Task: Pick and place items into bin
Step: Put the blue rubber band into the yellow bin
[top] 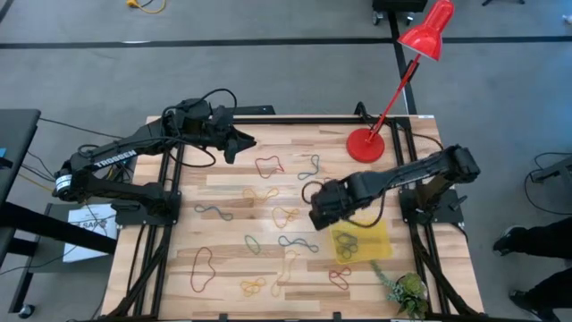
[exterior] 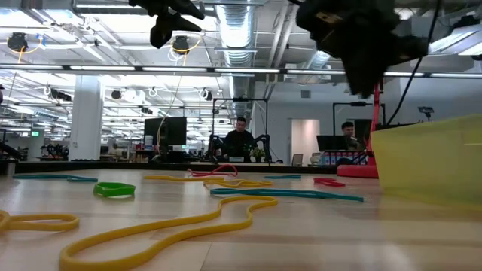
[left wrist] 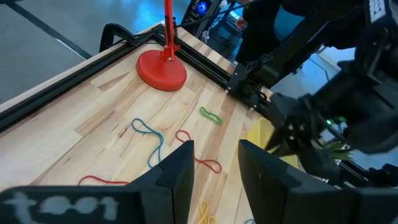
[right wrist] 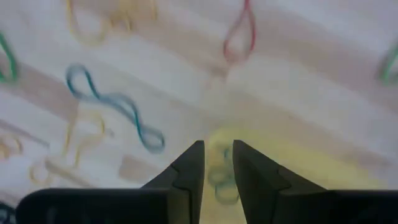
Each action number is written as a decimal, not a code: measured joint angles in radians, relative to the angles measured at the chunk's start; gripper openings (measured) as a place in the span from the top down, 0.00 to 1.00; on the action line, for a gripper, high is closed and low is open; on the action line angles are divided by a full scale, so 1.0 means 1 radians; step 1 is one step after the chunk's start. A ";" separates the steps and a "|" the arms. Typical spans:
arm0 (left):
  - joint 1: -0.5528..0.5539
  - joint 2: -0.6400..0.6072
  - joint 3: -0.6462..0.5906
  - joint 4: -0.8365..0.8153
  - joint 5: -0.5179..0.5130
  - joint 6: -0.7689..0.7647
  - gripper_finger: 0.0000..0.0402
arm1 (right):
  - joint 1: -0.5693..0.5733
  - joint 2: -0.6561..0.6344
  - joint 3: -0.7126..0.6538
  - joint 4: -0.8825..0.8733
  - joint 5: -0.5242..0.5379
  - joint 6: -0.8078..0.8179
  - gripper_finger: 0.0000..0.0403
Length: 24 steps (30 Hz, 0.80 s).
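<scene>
Many thin rubber-band loops lie flat across the wooden table, among them a red one (top: 269, 166), a blue one (top: 309, 167), a yellow one (top: 286, 215) and a large red loop (top: 204, 268). The yellow translucent bin (top: 375, 234) stands on the table's right part with a few bands (top: 347, 243) inside. My right gripper (top: 318, 213) hangs above the bin's left edge, pointing down; in its wrist view the fingers (right wrist: 217, 158) stand slightly apart with nothing between them. My left gripper (top: 246, 143) waits open, raised over the far left part of the table.
A red lamp stands with its base (top: 365, 145) at the far right of the table. A green plant sprig (top: 402, 286) lies at the near right corner. Black frame rails (top: 170, 192) border the table. People sit at desks (exterior: 239, 139) beyond it.
</scene>
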State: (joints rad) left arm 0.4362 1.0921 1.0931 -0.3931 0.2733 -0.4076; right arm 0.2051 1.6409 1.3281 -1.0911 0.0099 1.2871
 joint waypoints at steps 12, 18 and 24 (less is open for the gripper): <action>0.000 0.000 0.000 0.000 0.000 0.000 0.72 | -0.247 0.003 -0.002 0.079 0.045 -0.265 0.80; 0.000 0.000 0.000 0.000 0.000 0.000 0.72 | -0.355 0.026 -0.001 0.143 0.095 -0.302 0.80; 0.000 0.000 0.000 0.000 -0.019 0.000 0.72 | -0.422 0.141 0.000 0.202 0.096 -0.346 0.80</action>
State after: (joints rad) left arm 0.4362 1.0922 1.0931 -0.3927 0.2538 -0.4080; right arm -0.2168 1.7818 1.3277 -0.8893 0.1063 0.9411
